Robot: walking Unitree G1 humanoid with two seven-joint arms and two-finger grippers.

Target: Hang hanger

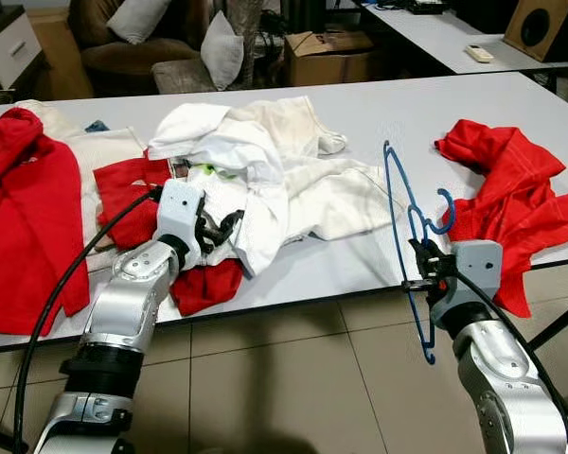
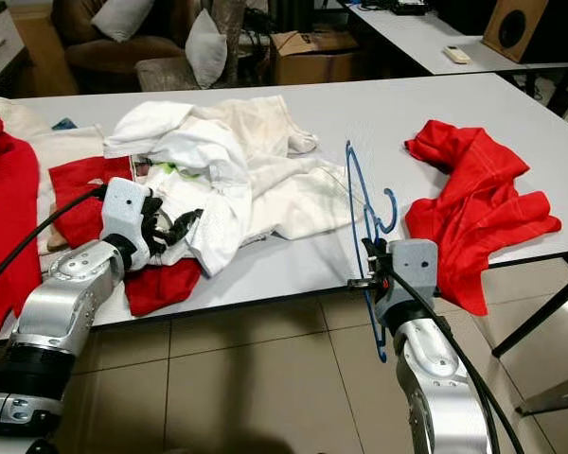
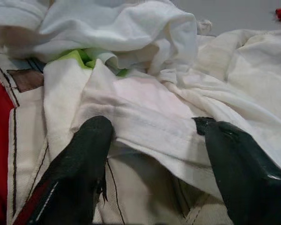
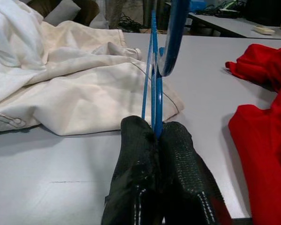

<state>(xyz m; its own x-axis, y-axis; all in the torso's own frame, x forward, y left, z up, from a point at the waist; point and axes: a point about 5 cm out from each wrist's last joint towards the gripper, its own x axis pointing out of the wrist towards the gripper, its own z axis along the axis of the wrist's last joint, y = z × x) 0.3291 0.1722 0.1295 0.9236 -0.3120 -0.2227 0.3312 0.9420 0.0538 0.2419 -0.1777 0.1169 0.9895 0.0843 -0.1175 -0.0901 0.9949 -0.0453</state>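
I see right gripper (image 1: 418, 270) fingers clamped on blue hanger (image 1: 404, 210) lower right; left gripper (image 1: 218, 232) fingers wide over white shirt (image 1: 265, 175) on table (image 1: 379, 113)

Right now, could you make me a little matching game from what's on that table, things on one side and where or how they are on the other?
Things:
1. blue hanger
2. white clothes
3. red garment
4. cardboard box

Places or states:
A. lying at the table's right end, partly over the near edge
B. on the floor behind the table
C. pinched in the right hand
D. heaped mid-table, with the open left hand reaching into it

Pairs: 1-C, 2-D, 3-A, 4-B
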